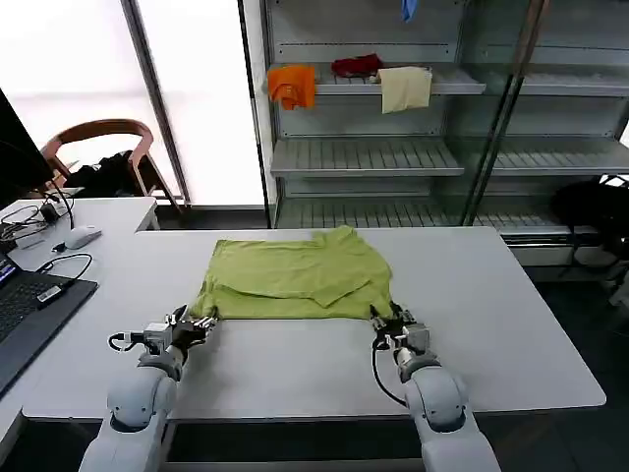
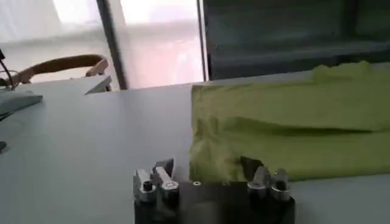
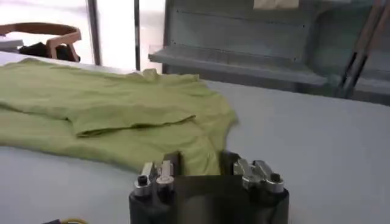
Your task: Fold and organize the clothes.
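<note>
- We see the lime T-shirt (image 1: 295,275) lying partly folded on the white table (image 1: 491,324), its near hem toward us.
- Our left pincer (image 1: 200,323) sits at the shirt's near left corner, fingers (image 2: 163,171) parted, the cloth edge between them.
- Our right pincer (image 1: 385,324) sits at the near right corner, likewise parted around the hem.
- No writing or label is readable on the shirt.

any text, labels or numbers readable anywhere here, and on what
None can be read.
T-shirt: no print or label legible on the side showing.
Laptop keys: too small to read.
Left gripper and right gripper: no markings legible.
</note>
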You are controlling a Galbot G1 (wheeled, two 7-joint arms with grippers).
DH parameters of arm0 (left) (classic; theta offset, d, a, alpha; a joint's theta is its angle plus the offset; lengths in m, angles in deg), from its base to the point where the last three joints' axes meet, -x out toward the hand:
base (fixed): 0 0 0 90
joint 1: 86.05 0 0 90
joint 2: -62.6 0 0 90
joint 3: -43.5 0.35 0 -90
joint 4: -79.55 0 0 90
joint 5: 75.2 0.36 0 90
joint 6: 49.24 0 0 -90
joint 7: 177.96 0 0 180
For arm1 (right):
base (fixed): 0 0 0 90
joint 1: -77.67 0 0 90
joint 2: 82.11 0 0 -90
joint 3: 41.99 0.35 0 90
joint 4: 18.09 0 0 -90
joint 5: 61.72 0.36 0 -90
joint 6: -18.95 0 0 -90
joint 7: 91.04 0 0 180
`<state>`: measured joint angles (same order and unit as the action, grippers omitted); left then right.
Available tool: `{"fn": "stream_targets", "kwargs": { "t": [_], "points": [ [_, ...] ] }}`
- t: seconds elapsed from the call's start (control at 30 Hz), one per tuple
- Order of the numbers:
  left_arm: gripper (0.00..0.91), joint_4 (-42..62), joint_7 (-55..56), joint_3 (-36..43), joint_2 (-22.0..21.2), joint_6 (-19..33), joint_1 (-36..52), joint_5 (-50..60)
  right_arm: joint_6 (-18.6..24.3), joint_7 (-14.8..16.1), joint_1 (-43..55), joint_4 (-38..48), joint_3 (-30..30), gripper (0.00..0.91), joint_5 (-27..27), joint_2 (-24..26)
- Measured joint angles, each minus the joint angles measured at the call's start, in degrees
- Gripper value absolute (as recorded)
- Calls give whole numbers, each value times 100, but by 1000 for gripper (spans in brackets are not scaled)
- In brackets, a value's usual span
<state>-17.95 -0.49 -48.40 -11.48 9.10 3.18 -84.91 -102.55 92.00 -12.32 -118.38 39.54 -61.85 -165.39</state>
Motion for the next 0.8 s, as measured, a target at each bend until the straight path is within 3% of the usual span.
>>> {"fn": "stream_targets", "kwargs": {
  "t": [0.47,0.8],
  "points": [
    [0,17,-60,28,41,91,-87,-36,-113,46,-255,-307,25,0,149,145],
    [0,-582,41,-190,97,56,-683,-197,-168,-110,-1020,-1108,46,0,380,368]
  ]
}}
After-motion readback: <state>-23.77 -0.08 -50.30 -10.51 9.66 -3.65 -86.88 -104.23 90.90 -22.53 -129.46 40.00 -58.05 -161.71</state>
